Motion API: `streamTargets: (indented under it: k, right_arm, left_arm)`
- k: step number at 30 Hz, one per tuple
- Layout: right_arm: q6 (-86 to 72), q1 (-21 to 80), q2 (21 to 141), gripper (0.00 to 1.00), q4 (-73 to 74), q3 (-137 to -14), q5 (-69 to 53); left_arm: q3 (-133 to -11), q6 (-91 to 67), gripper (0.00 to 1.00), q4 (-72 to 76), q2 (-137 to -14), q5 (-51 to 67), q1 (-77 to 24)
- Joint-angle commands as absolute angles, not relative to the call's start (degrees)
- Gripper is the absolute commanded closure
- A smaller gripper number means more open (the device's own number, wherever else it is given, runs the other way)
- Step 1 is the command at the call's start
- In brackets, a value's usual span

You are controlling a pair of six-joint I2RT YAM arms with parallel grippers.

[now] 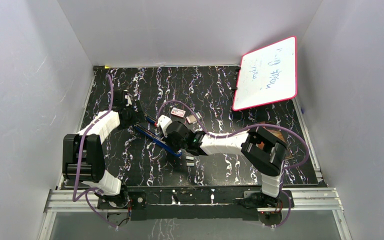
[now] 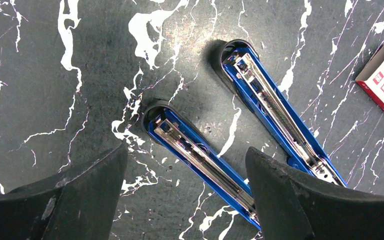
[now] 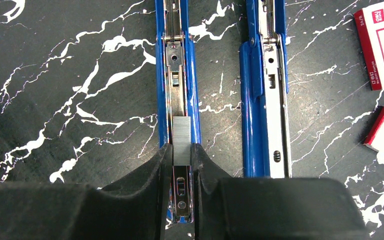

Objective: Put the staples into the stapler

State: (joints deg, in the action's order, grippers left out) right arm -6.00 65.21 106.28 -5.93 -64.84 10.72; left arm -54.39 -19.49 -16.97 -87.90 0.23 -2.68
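Staples [image 3: 182, 132] lined up over the open stapler [image 3: 175, 60]
Your right claw [image 3: 182, 156] pinches them lengthwise above it, ready to seat; your left claw [image 2: 186, 150] hangs wide open, empty.

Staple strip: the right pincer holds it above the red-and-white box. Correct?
No. The right pincer holds the staple strip above the open blue stapler, not the red-and-white box, which lies off to the side. The right wrist view shows it.
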Motion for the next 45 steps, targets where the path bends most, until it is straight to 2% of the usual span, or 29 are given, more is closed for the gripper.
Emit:
streamTargets:
  k: [1,24,45]
  right_arm:
    - [-6.4,64.9,106.5,0.71,-5.4,-66.7,10.7]
    - [-6.3,64.8,101.4,0.66,-7.2,-66.1,12.2]
    - [-12.4,59.8,104.9,0.67,-5.1,-67.3,-0.3]
  left_arm:
    - [-56.3,-19.1,0.14,-18.4,-88.2,0.9,-2.2]
    - [-56.4,-19.1,0.14,-18.5,-88.3,1.1,-2.1]
    - [-56.5,-19.0,0.14,-18.5,-88.4,1.2,-2.1]
